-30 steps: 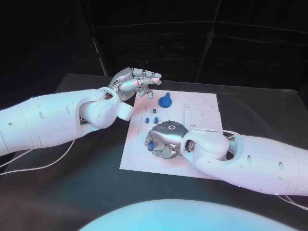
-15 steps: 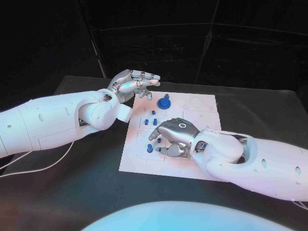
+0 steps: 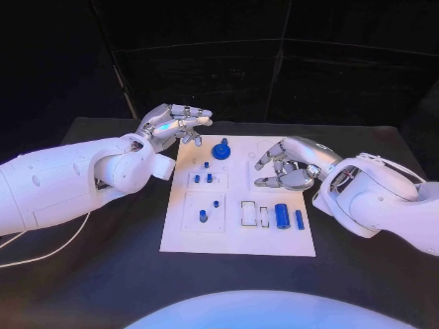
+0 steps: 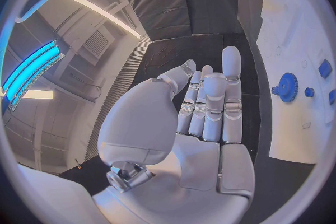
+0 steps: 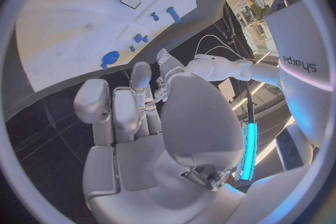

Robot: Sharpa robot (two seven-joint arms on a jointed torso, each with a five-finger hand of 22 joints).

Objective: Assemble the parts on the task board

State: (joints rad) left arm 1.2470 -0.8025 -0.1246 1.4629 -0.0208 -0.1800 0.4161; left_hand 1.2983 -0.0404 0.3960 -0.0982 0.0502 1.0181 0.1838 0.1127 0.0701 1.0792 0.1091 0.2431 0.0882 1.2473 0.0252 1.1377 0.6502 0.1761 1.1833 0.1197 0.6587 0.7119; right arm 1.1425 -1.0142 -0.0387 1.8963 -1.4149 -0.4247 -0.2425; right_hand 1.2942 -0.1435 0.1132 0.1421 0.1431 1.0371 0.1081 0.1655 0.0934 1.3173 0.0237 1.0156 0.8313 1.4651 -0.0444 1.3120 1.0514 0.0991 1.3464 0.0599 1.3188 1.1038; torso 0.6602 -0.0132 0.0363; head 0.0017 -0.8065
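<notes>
Black table (image 3: 101,267) under task board (image 3: 230,243) with blue parts (image 3: 282,216); both hands' fingers (image 3: 269,182) loosely apart, empty.

Task board (image 5: 84,28) cut off at the right wrist view's rim.

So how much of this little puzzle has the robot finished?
Some looks done: a blue gear and small blue pegs stand on the task board. Two blue cylinders lie near its right edge beside an open rectangular slot, seemingly still to be placed. Nothing is in hand: the left hand and right hand hover empty.
</notes>
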